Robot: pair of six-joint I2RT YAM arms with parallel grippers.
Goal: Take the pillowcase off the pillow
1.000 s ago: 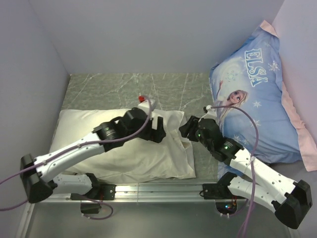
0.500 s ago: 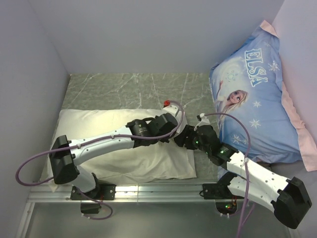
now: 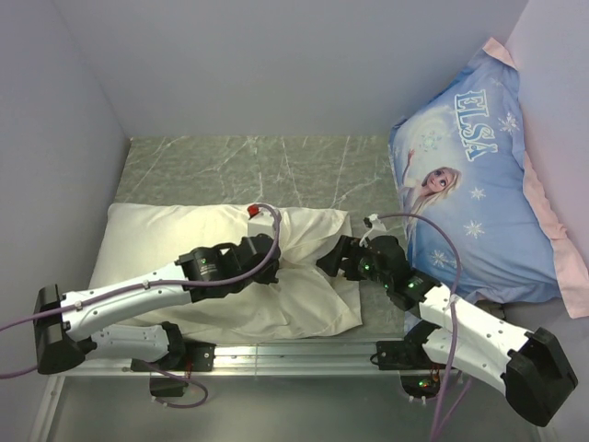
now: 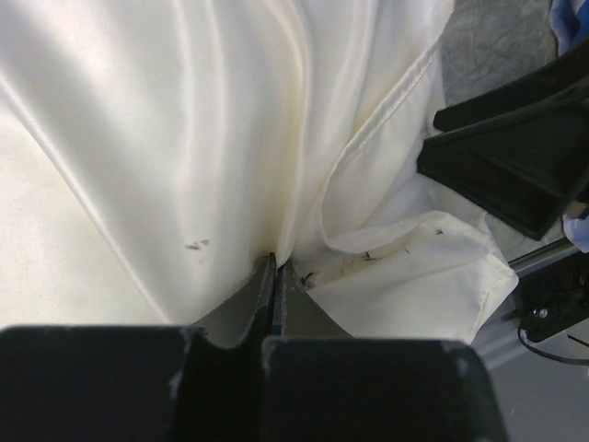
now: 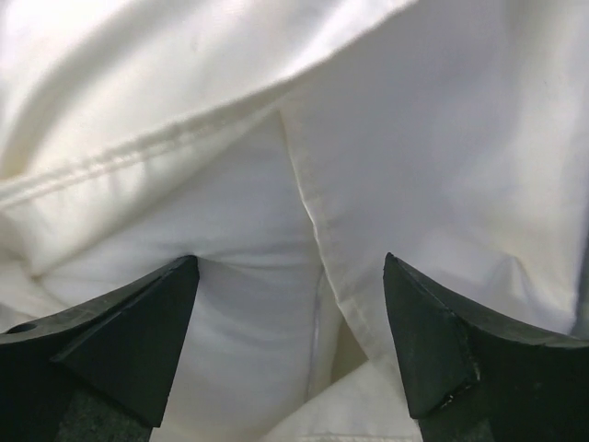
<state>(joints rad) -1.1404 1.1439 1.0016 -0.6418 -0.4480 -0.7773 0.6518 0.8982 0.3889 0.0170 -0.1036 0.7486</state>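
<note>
The cream pillowcase (image 3: pixel 166 230) lies across the left and middle of the table, still around the pillow. My left gripper (image 3: pixel 267 262) sits on its right half, shut on a pinch of the pillowcase (image 4: pixel 230 138); folds run out from the left gripper (image 4: pixel 274 262). My right gripper (image 3: pixel 329 262) is at the case's open right end. In the right wrist view the right gripper (image 5: pixel 290 267) stands open, with the whiter pillow (image 5: pixel 248 304) between its fingertips (image 5: pixel 175 295) and the case's stitched hem (image 5: pixel 138 157) above. The black right fingers (image 4: pixel 515 175) show in the left wrist view.
A blue ELSA-print pillow (image 3: pixel 469 184) leans against the right wall, close behind the right arm. Grey marble table top (image 3: pixel 258 166) stretches to the back wall. A metal rail (image 3: pixel 294 354) with both arm bases runs along the near edge.
My left gripper reached right, shut on the case fabric and drew back to the left, bunching it. My right gripper's jaws opened wider and edged left to the case's end.
</note>
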